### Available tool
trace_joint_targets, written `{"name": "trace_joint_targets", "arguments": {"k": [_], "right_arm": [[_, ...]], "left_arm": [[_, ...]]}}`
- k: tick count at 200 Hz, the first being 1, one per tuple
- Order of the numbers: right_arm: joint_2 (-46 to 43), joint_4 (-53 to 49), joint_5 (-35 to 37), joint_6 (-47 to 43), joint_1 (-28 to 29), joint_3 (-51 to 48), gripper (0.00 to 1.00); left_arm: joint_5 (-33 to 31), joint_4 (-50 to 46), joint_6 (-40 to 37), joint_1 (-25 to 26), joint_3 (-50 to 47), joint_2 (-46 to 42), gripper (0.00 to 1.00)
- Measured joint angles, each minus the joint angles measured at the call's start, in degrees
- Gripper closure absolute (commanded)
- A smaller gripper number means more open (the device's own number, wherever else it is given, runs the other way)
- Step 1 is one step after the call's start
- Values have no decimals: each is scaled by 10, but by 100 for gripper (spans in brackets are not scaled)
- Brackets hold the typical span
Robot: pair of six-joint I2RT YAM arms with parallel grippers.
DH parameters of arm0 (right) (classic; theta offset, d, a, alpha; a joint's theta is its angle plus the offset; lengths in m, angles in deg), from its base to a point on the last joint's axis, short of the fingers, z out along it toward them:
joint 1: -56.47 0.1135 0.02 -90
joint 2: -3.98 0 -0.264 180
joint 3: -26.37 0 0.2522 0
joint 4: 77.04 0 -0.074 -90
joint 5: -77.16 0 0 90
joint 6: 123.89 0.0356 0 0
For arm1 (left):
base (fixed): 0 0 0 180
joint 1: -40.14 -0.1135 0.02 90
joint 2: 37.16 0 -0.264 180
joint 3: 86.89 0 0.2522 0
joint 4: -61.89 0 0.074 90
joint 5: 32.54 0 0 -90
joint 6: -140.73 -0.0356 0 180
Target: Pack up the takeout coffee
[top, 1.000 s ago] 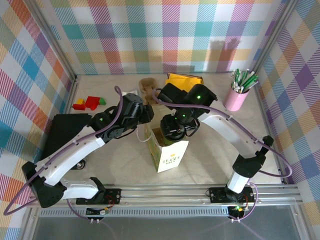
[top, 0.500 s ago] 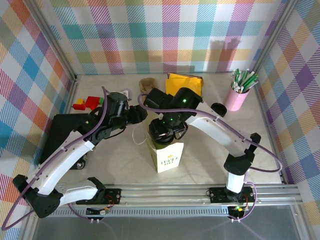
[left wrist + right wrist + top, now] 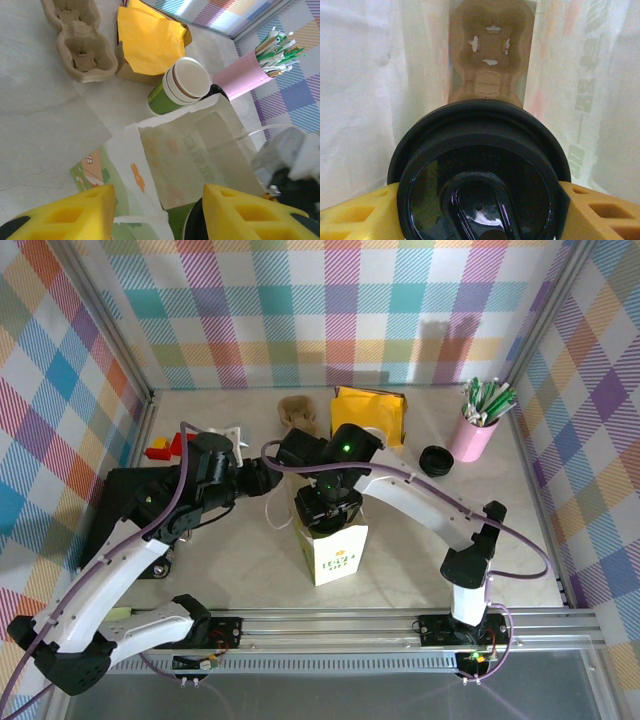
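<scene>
The takeout coffee (image 3: 480,175) shows its round black lid from above, and my right gripper (image 3: 480,216) is shut on it with a yellow finger (image 3: 355,215) on each side. The cup hangs inside the white paper bag (image 3: 332,550), above a brown cup carrier (image 3: 490,50) on the bag's floor. From above, my right gripper (image 3: 325,512) sits in the bag's mouth. My left gripper (image 3: 268,480) is open just left of the bag; its view looks into the bag (image 3: 185,150), with the cup's green side (image 3: 187,220) low between its fingers (image 3: 65,215).
A stack of lidless cups (image 3: 182,85) lies behind the bag beside yellow napkins (image 3: 370,408). A spare carrier (image 3: 295,412), a loose black lid (image 3: 436,460) and a pink cup of sticks (image 3: 472,435) stand at the back. Blocks (image 3: 165,447) and a black tray (image 3: 130,500) are left.
My left arm has drawn back to the left, away from the bag. My right gripper has shifted left and down into the bag's mouth with the coffee.
</scene>
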Motion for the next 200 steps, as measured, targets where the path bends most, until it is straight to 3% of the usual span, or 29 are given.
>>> {"name": "trace_joint_targets", "arguments": {"k": [200], "right_arm": [[0,58,-27,-7,-12,-96,50]], "left_arm": [[0,-11,-2,0,-27,-7,51]]}}
